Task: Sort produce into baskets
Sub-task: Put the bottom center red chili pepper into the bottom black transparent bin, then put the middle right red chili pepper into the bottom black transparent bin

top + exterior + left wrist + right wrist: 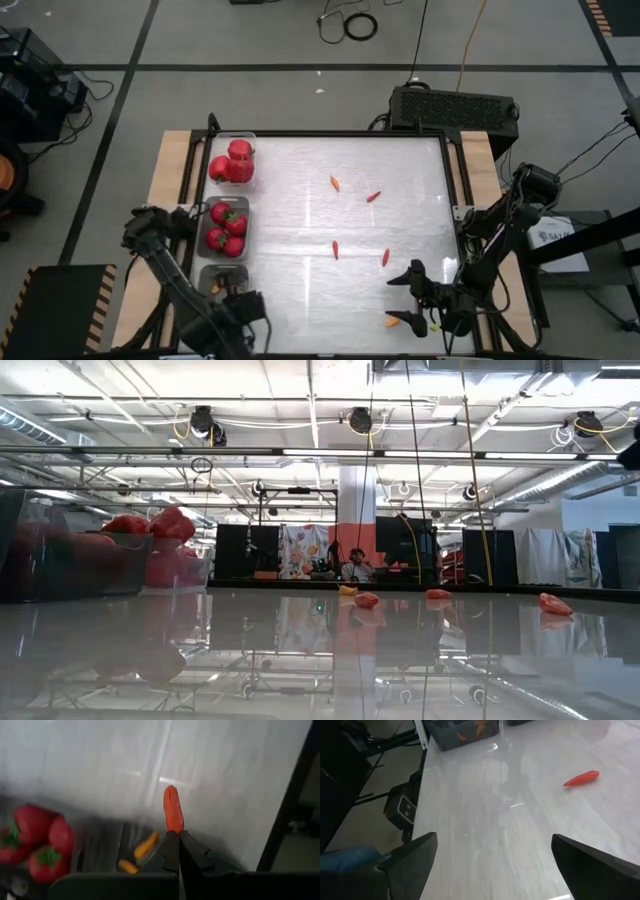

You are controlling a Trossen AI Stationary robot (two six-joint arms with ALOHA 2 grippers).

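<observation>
Left claw [178, 836] is clamped on a small orange-red chili [173, 815], pinched at one end so its long axis runs straight out past the fingertips. It hangs right over the near-left corner of the bench [300, 240], above the nearest clear bin [222, 281]; left wrist view shows two orange chilies [146, 845] already in that bin just below and beside the held one. So the drop is basically straight down (my read: release is next, little travel needed).

Middle bin [227, 229] holds strawberries, far bin [232, 162] red peppers.

Right claw [422, 287] is spread wide, holding nothing, at the near-right corner. An orange chili [395, 321] lies on the bench just beside it on the near side. Another loose chili [581, 778] shows ahead of its fingers in the right wrist view. Right arm is clearly the closer one for the loose chilies; four more sit mid-bench, well apart.
</observation>
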